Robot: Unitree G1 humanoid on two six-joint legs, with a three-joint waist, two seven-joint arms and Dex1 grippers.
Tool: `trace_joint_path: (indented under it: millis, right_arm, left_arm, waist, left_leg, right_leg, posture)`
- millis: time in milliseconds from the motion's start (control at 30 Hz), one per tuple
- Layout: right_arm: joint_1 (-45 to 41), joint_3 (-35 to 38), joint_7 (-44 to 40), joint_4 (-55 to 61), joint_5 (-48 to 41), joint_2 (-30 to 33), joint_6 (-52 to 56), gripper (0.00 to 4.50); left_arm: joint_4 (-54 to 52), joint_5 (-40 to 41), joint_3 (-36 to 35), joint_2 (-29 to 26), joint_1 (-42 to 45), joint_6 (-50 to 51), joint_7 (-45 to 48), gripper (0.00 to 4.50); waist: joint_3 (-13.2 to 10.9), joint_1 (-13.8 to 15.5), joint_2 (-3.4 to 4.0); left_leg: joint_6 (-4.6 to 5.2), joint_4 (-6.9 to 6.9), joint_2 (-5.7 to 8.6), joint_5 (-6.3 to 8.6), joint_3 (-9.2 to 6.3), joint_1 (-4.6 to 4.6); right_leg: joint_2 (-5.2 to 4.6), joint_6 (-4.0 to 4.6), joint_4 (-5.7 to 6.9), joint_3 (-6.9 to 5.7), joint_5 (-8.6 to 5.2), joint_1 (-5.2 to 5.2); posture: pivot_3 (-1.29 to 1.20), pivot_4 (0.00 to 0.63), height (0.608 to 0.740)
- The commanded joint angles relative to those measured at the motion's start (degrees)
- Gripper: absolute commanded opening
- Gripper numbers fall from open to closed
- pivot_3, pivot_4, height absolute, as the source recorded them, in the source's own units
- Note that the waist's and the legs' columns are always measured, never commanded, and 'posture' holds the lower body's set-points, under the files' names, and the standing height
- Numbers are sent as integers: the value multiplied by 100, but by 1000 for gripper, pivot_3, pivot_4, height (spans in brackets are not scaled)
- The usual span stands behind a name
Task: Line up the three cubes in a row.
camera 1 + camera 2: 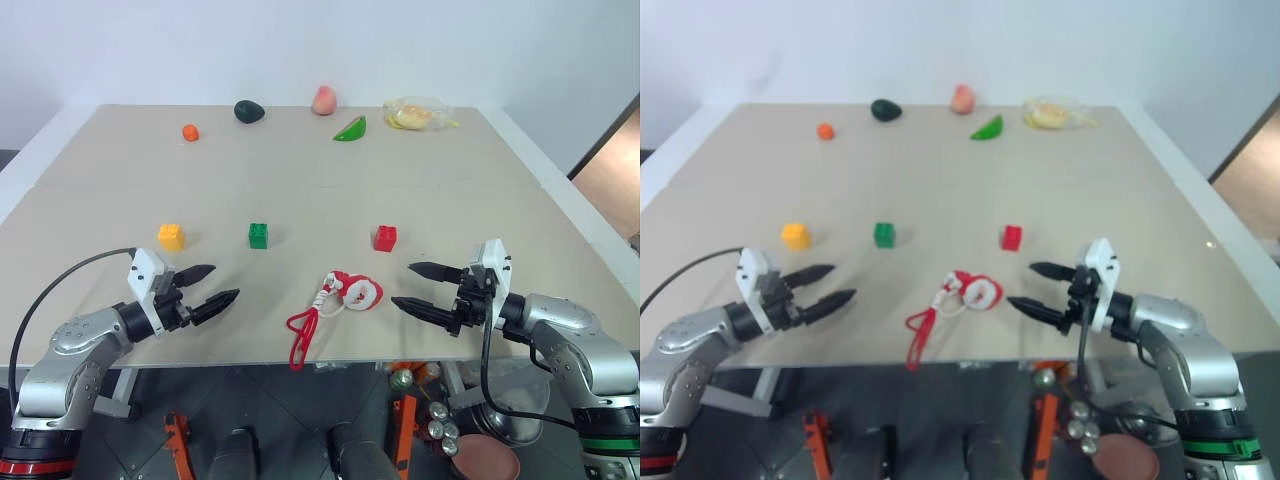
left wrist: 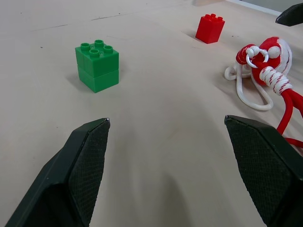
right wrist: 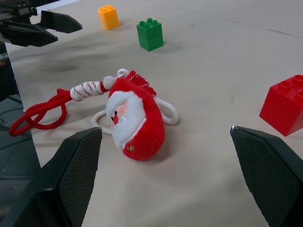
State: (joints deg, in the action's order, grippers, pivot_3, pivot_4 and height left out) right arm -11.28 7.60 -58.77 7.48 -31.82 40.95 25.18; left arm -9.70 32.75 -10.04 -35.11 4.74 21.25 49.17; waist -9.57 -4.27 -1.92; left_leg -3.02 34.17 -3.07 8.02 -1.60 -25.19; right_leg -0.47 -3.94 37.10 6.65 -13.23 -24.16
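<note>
Left eye view: yellow cube (image 1: 171,236), green cube (image 1: 258,235) and red cube (image 1: 385,238) sit spaced across the table (image 1: 480,180). Both the left end effector (image 1: 206,288) and right end effector (image 1: 423,288) gape empty. Risk: the Santa toy (image 1: 355,291), at the red cube's seven o'clock, could snag a reaching finger.

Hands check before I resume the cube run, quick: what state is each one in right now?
Left hand: open, holding nothing, over the table.
Right hand: open, holding nothing, near the red cube.

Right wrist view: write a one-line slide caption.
Open right tool facing a Santa toy on the table, red cube beside it, green cube and yellow cube beyond.
</note>
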Motion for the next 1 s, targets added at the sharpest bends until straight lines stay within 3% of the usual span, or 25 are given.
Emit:
trace_joint_path:
  millis: [33, 133, 400, 900, 933, 1000]
  right_arm:
    - [-144, 17, -109, 48, 36, 76, -116, 4500]
    - [-484, -330, -372, 73, 218, 139, -191, 4500]
    - [-1514, -1063, -1205, -742, 732, 159, -560, 4500]
    - [-2949, -2157, -1946, -3474, 2017, -834, -2092, 4500]
    - [-3003, -2158, -1925, -3619, 2083, -900, -2194, 3974]
    - [-3034, -2110, -1998, -3762, 2099, -974, -2308, 3355]
  left_arm:
    - [-174, 98, -31, -86, -36, -162, 366, 4002]
    - [-48, 97, 113, -83, 36, -797, 1248, 4002]
    - [-74, 48, 394, -134, 205, -1099, 2090, 4002]
    - [-239, -335, 667, -141, -7, -1531, 2213, 4002]
    - [-262, -356, 671, -129, -52, -1571, 2172, 4029]
    - [-303, -403, 673, -108, -117, -1639, 2087, 4029]
  waist:
    - [0, 0, 0]
    - [-1, -8, 2]
    - [-2, -4, 3]
    - [-8, -7, 11]
    - [-8, -7, 12]
    - [-8, -7, 12]
  left_leg:
    - [0, 0, 0, 0, 0, 0]
    - [0, 1, 0, 0, 5, 1]
    - [-1, 4, -2, 0, 6, -1]
    - [-1, 4, -10, 1, 6, 2]
    - [-1, 4, -10, 1, 6, 3]
    - [-1, 5, -11, 1, 6, 3]
  right_leg:
    - [0, 0, 0, 0, 0, 0]
    - [0, 2, 0, 1, 1, -1]
    - [-1, 5, 0, 0, 3, -1]
    - [7, 4, 10, -4, 3, -2]
    - [7, 4, 12, -4, 3, -2]
    - [7, 4, 13, -4, 3, -2]
  posture:
    - [0, 150, 740]
    - [0, 150, 740]
    - [0, 150, 740]
    - [0, 150, 740]
    - [0, 150, 740]
    - [0, 150, 740]
